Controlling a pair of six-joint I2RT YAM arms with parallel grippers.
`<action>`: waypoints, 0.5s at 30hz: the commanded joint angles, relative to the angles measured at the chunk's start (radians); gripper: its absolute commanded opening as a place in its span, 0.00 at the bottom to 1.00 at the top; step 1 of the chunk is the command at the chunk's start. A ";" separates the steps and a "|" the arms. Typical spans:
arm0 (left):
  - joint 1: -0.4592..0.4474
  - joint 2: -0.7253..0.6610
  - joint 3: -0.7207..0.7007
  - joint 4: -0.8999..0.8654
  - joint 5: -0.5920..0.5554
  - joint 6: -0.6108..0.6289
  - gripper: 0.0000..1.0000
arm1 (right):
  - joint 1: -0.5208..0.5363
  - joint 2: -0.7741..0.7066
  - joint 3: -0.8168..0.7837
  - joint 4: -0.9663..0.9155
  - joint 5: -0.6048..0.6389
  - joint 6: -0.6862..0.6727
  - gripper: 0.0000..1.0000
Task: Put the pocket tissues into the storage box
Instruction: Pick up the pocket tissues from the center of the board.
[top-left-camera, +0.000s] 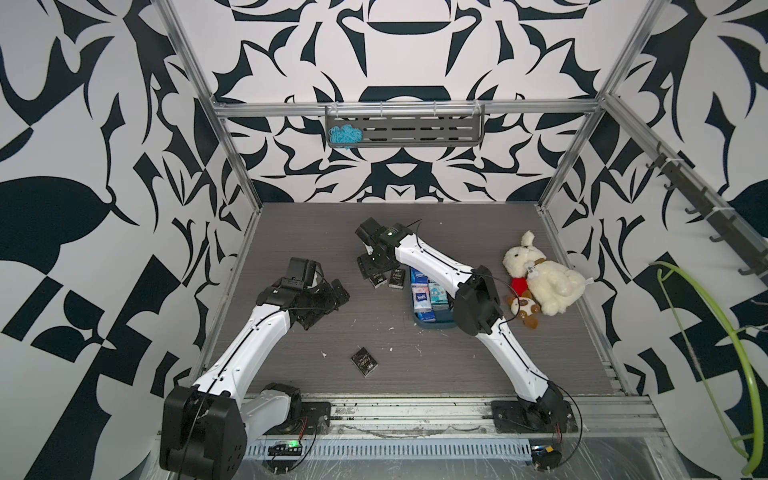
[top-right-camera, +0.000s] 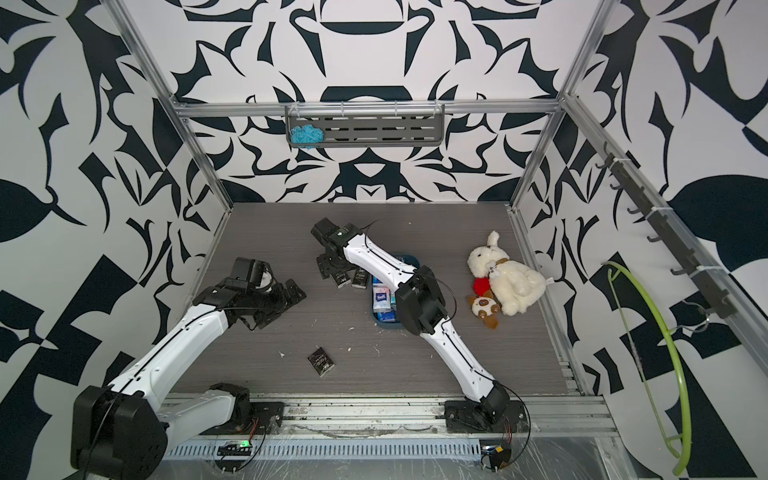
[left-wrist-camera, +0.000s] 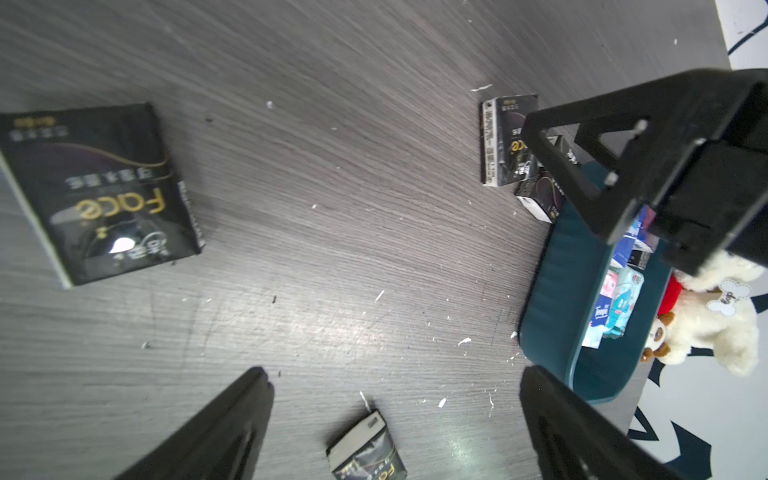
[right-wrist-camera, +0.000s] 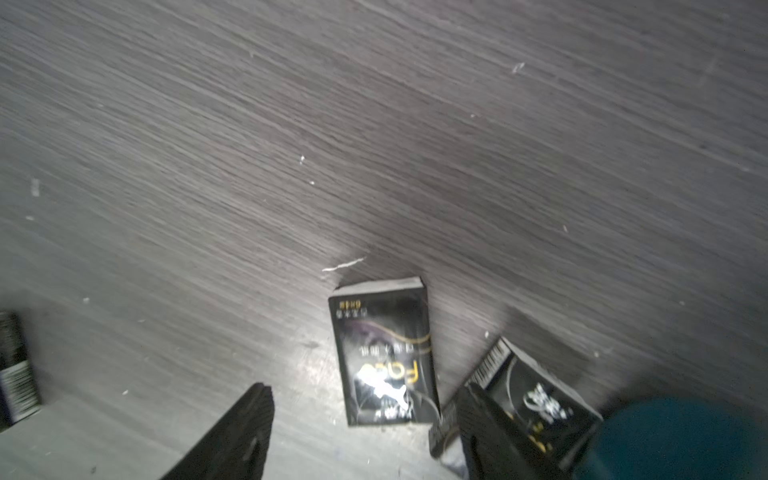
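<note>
The storage box (top-left-camera: 432, 325), a shallow dark teal plastic tub with rounded corners, sits on the dark grey wood-grain table (top-left-camera: 478, 232), partly under the right arm's white forearm. Inside it lie glossy coloured packets (top-left-camera: 427, 297) of pocket tissues in blue, white-pink and light teal, packed side by side. Just beside the box's far left corner, two black packets (top-left-camera: 386, 279) with pale lettering lie flat on the table, close together.

The right gripper (right-wrist-camera: 365, 388) hangs over these. In the right wrist view its two black fingers stand apart and clamp nothing. A flat rectangular Face packet (right-wrist-camera: 384, 353), shiny black foil with gold lettering, lies on the table between them, not gripped. A tilted packet (right-wrist-camera: 528, 399), also black, lies partly behind one finger, next to the box's teal wall.

The left gripper (left-wrist-camera: 395, 370) is spread wide and empty above bare table, well apart from the box. A lone black packet (top-left-camera: 365, 362) lies flat nearer the robot's base, apart from everything else. In the left wrist view a near packet (left-wrist-camera: 99, 195), black with a slightly creased wrapper and a pale side edge, lies flat on the wood grain.

A fluffy cream plush dog (top-left-camera: 544, 282) lies on the box's other side. Small white flecks dot the table.
</note>
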 joint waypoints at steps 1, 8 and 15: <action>0.013 -0.021 -0.009 -0.028 0.031 0.019 1.00 | -0.001 0.018 0.066 -0.060 0.018 -0.050 0.75; 0.016 -0.020 -0.011 -0.027 0.030 0.017 1.00 | -0.001 0.070 0.095 -0.075 0.018 -0.069 0.74; 0.017 -0.010 -0.011 -0.021 0.029 0.006 1.00 | -0.001 0.084 0.116 -0.069 0.040 -0.075 0.44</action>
